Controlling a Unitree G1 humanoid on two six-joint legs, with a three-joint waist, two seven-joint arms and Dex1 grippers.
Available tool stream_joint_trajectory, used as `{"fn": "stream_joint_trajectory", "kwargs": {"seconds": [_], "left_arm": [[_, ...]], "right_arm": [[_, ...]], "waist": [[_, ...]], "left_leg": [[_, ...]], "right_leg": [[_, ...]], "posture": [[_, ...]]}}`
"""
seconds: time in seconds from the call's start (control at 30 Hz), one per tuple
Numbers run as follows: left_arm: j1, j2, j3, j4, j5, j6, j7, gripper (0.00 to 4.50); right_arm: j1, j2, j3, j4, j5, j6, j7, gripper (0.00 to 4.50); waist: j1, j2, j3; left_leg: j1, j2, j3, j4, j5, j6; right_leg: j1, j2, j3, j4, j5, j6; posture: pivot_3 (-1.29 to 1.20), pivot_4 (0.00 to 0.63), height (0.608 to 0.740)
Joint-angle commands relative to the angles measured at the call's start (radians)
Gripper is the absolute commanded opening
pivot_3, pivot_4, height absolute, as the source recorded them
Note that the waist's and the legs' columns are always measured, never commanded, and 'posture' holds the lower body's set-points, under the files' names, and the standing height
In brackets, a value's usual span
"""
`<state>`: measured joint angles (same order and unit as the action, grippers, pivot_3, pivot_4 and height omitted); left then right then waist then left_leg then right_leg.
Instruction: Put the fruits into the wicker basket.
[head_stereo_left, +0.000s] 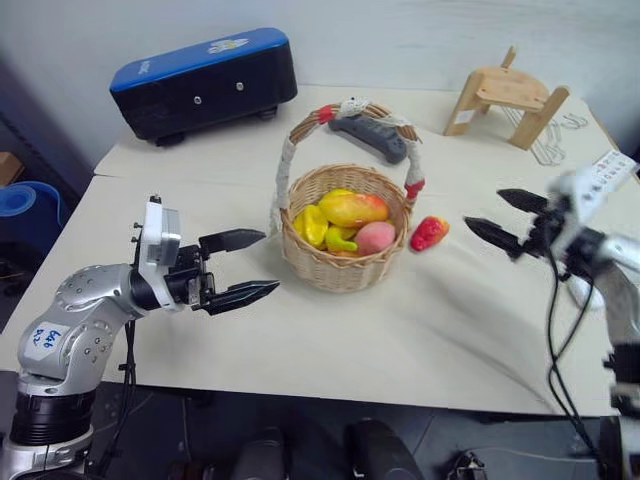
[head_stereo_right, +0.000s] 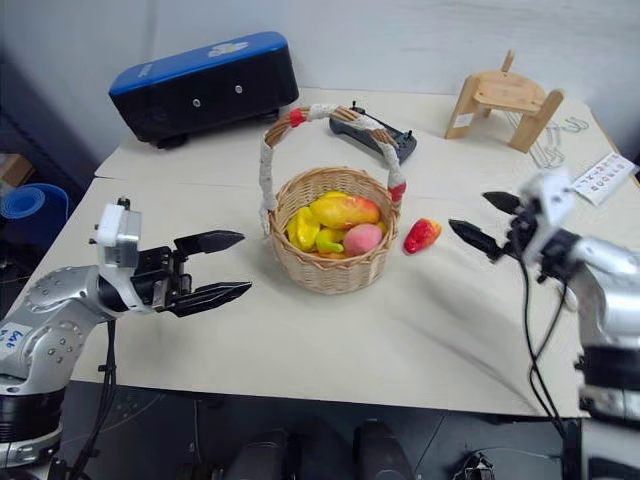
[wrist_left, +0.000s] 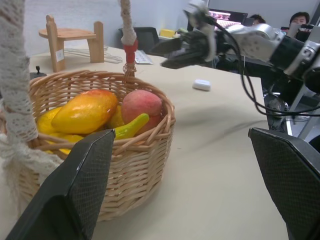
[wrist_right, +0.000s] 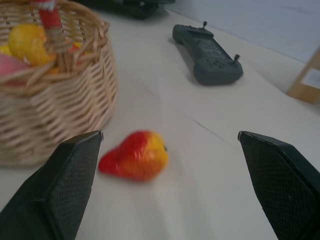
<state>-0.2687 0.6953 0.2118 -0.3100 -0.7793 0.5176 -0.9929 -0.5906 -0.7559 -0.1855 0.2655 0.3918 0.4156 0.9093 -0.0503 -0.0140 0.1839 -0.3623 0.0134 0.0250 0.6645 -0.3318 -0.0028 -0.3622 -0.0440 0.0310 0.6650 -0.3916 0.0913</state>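
Observation:
The wicker basket (head_stereo_left: 340, 272) stands mid-table, its cloth-wrapped handle arching over it. Inside lie the orange-yellow mango (head_stereo_left: 352, 208) and the pink peach (head_stereo_left: 375, 237), both also in the left wrist view as mango (wrist_left: 85, 110) and peach (wrist_left: 141, 104). A small red-and-yellow fruit (head_stereo_left: 429, 232) lies on the table just right of the basket, apart from its wall. My right gripper (head_stereo_left: 483, 208) hovers open a short way right of that fruit (wrist_right: 135, 155), pointing toward it. My left gripper (head_stereo_left: 268, 262) is open and empty, left of the basket.
Yellow fruits (head_stereo_left: 312, 225) also sit in the basket. Behind it lies a dark handheld controller (head_stereo_left: 370, 135). A black-and-blue case (head_stereo_left: 205, 85) is at the back left, a wooden stand (head_stereo_left: 505, 100) at the back right. A white earbud case (wrist_left: 202, 84) lies on the table.

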Motion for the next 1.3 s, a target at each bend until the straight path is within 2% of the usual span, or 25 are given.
{"fn": "stream_joint_trajectory", "kwargs": {"seconds": [0.03, 0.1, 0.17, 0.33, 0.53, 0.63, 0.8, 0.9, 1.0, 1.07, 1.13, 1.2, 1.3], "left_arm": [[-0.002, -0.011, -0.001, -0.035, 0.004, -0.020, 0.011, 4.50], [0.007, -0.014, 0.000, -0.042, 0.005, -0.023, 0.013, 4.50], [0.023, -0.015, 0.009, -0.056, -0.001, -0.023, 0.020, 4.50], [0.056, -0.012, 0.027, -0.082, -0.011, -0.019, 0.033, 4.50], [0.048, -0.002, 0.029, -0.085, -0.017, -0.008, 0.034, 4.50], [0.045, 0.002, 0.028, -0.084, -0.018, -0.006, 0.031, 4.50], [0.049, -0.003, 0.019, -0.085, -0.018, -0.006, 0.029, 4.50], [0.044, -0.005, 0.015, -0.079, -0.012, -0.010, 0.025, 4.50], [0.047, -0.005, 0.024, -0.079, -0.017, -0.010, 0.025, 4.50], [0.063, -0.005, 0.029, -0.074, -0.013, -0.019, 0.015, 4.50], [0.069, -0.006, 0.030, -0.072, -0.008, -0.027, 0.011, 4.50], [0.066, -0.011, 0.034, -0.072, -0.006, -0.034, 0.015, 4.50], [0.057, -0.016, 0.039, -0.062, 0.000, -0.048, 0.022, 4.50]], "right_arm": [[-0.109, 0.047, 0.058, 0.100, -0.019, 0.116, -0.031, 4.48], [-0.168, 0.088, 0.049, 0.145, -0.013, 0.163, -0.085, 4.48], [-0.193, 0.108, 0.071, 0.171, -0.037, 0.192, -0.110, 4.48], [-0.202, 0.134, 0.112, 0.238, -0.086, 0.181, -0.130, 4.48], [-0.196, 0.139, 0.124, 0.245, -0.068, 0.239, -0.060, 4.48], [-0.188, 0.139, 0.099, 0.243, -0.053, 0.253, -0.051, 3.88], [-0.150, 0.131, 0.058, 0.208, -0.022, 0.269, -0.047, 2.19], [-0.065, 0.073, 0.007, 0.101, 0.005, 0.271, -0.021, 2.06], [0.012, 0.019, -0.100, -0.028, 0.104, 0.285, 0.038, 2.06], [0.105, -0.049, -0.196, -0.183, 0.250, 0.395, 0.137, 2.06], [0.175, -0.090, -0.241, -0.322, 0.365, 0.498, 0.173, 2.06], [0.211, -0.100, -0.254, -0.456, 0.469, 0.580, 0.162, 2.06], [0.158, -0.022, -0.240, -0.595, 0.617, 0.682, 0.002, 2.06]], "waist": [[0.007, 0.000, 0.000], [0.012, 0.000, 0.000], [0.016, 0.000, 0.000], [0.016, 0.000, 0.000], [0.015, 0.000, 0.000], [0.015, 0.000, 0.000], [0.016, 0.000, 0.000], [0.022, 0.000, 0.000], [0.025, 0.000, 0.000], [0.024, 0.001, 0.000], [0.023, 0.001, 0.000], [0.017, 0.001, 0.000], [0.004, 0.000, 0.000]], "left_leg": [[-0.004, 0.000, -0.002, 0.000, 0.000, 0.000], [-0.015, -0.001, -0.002, 0.004, 0.000, 0.000], [-0.016, -0.001, -0.002, 0.003, 0.000, 0.000], [-0.017, -0.001, -0.003, 0.003, 0.000, 0.000], [-0.017, -0.001, -0.002, 0.010, 0.000, 0.000], [-0.017, -0.001, -0.002, 0.011, 0.000, 0.000], [-0.017, -0.001, -0.003, 0.010, 0.000, 0.000], [-0.017, -0.001, -0.003, 0.010, 0.000, 0.000], [-0.019, -0.001, -0.005, 0.011, 0.000, 0.000], [-0.022, -0.001, -0.005, 0.012, 0.000, 0.000], [-0.023, -0.001, -0.007, 0.012, 0.000, 0.001], [-0.023, -0.001, -0.008, 0.013, 0.000, 0.001], [-0.021, -0.001, -0.009, 0.013, 0.000, 0.000]], "right_leg": [[-0.003, 0.000, 0.000, 0.000, 0.000, 0.000], [-0.015, 0.000, 0.000, 0.011, 0.001, 0.002], [-0.017, 0.000, -0.001, 0.013, 0.001, 0.002], [-0.017, 0.000, -0.002, 0.012, 0.001, 0.002], [-0.015, 0.000, -0.001, 0.010, 0.001, 0.002], [-0.014, 0.000, -0.001, 0.011, 0.001, 0.002], [-0.014, 0.000, -0.002, 0.011, 0.001, 0.002], [-0.014, 0.000, -0.002, 0.010, 0.001, 0.002], [-0.014, 0.000, -0.002, 0.010, 0.001, 0.002], [-0.015, 0.000, -0.002, 0.010, 0.001, 0.002], [-0.015, 0.000, -0.004, 0.010, 0.001, 0.002], [-0.015, 0.000, -0.005, 0.009, 0.001, 0.002], [-0.014, 0.001, -0.004, 0.007, 0.001, 0.002]], "posture": [[0.00, 0.150, 0.740], [0.00, 0.150, 0.740], [0.00, 0.150, 0.740], [0.00, 0.150, 0.740], [0.00, 0.150, 0.740], [0.00, 0.150, 0.740], [0.00, 0.150, 0.740], [0.00, 0.150, 0.740], [0.00, 0.150, 0.740], [0.00, 0.150, 0.740], [0.00, 0.150, 0.740], [0.00, 0.150, 0.740], [0.00, 0.150, 0.740]]}}
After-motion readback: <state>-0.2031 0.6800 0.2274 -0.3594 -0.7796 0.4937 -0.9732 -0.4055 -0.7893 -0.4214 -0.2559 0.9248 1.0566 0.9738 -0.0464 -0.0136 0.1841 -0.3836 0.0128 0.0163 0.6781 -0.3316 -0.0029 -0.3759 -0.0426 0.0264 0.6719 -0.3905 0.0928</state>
